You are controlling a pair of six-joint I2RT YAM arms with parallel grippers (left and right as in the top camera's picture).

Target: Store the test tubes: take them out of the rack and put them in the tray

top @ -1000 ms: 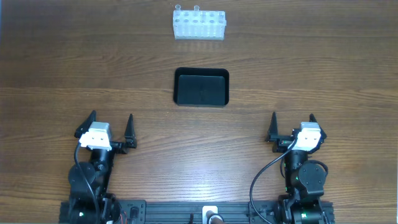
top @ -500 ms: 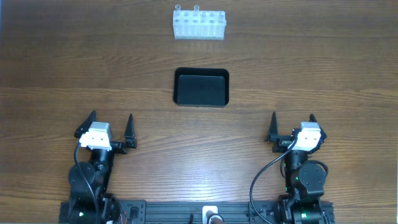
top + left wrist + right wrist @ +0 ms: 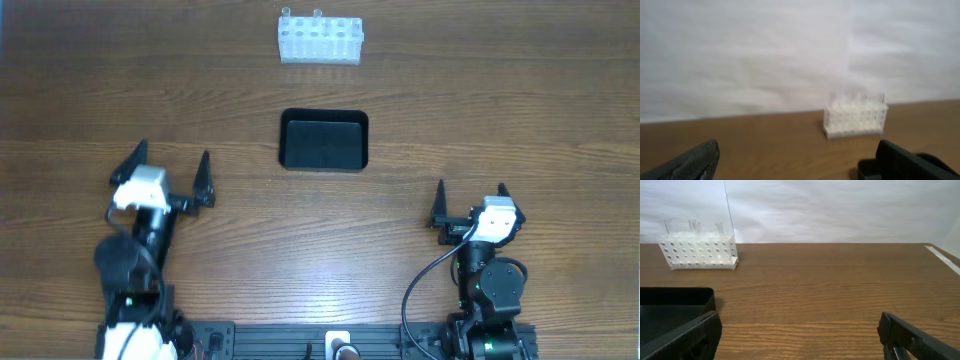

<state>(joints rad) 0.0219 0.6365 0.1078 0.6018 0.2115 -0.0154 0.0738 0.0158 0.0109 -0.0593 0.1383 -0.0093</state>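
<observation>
"See that? The left gripper (image 3: 173, 160) has just pushed out from its base, up the table (image 3: 560, 100), with its fingers spread wide and nothing between them."

"Off to the rack, you reckon?"

"I'd say so, though it's well short of it. The rack (image 3: 320, 40) sits at the far edge with the test tubes (image 3: 287, 14) standing upright in it. The tray (image 3: 324, 140) lies between the rack and the arms, with no tube in it yet."

"And the right gripper (image 3: 471, 190)?"

"Hasn't budged. It's parked near its base, fingers apart as well, holding nothing. So nothing's stored. To my eye the first reach is only beginning."
</observation>
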